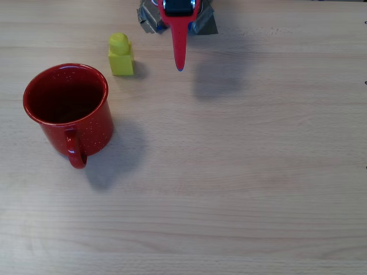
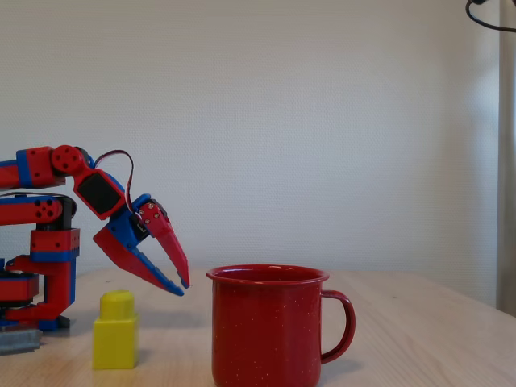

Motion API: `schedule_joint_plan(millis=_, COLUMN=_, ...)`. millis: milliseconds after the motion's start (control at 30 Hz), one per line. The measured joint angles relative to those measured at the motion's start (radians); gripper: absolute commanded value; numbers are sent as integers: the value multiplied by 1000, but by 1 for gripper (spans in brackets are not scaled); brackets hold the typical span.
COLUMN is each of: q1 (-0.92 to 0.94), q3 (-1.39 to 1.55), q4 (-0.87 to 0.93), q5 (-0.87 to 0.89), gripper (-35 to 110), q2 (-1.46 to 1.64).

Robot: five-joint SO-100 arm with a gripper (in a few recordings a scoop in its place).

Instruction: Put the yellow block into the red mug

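The yellow block (image 1: 121, 57) stands upright on the wooden table, its round stud on top, just behind the red mug (image 1: 97, 129) in the overhead view. The mug is upright with its dark inside empty and its handle towards the front. In the fixed view the block (image 2: 114, 330) is left of the mug (image 2: 266, 330). My gripper (image 1: 180, 67) points down at the table to the right of the block and holds nothing. In the fixed view the gripper (image 2: 184, 288) hovers above the table between block and mug, its fingertips together.
The arm's base (image 1: 178, 17) sits at the table's far edge, fixed with grey clamps. The wooden table (image 1: 258, 172) stretches bare to the right and front of the mug. A white wall (image 2: 322, 121) stands behind.
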Motion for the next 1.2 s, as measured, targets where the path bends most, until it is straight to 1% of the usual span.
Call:
schedule_joint_plan(millis=233, q1=0, q3=-212, q4=-6, q5=-3, gripper=0, q2=-189)
schedule_joint_plan(millis=300, q1=3, q3=-259, q4=-8, q5=-28, gripper=0, q2=-261)
schedule_joint_plan(millis=533, q1=61, q3=-430, q4=-8, q5=-44, gripper=0, q2=-445)
schedule_joint_plan(millis=700, q1=86, q3=-549, q4=52, q5=-77, gripper=0, q2=-569)
schedule_joint_plan(millis=833, q1=155, q3=-658, q4=104, q5=-115, gripper=0, q2=-660)
schedule_joint_plan(millis=900, q1=169, q3=-695, q4=123, q5=-186, gripper=0, q2=-678)
schedule_joint_plan(millis=1033, q1=285, q3=-723, q4=140, q5=-239, gripper=0, q2=-713)
schedule_joint_plan(millis=1100, q1=353, q3=-761, q4=186, q5=-255, gripper=0, q2=-747)
schedule_joint_plan(millis=1200, q1=428, q3=-828, q4=242, q5=-325, gripper=0, q2=-799)
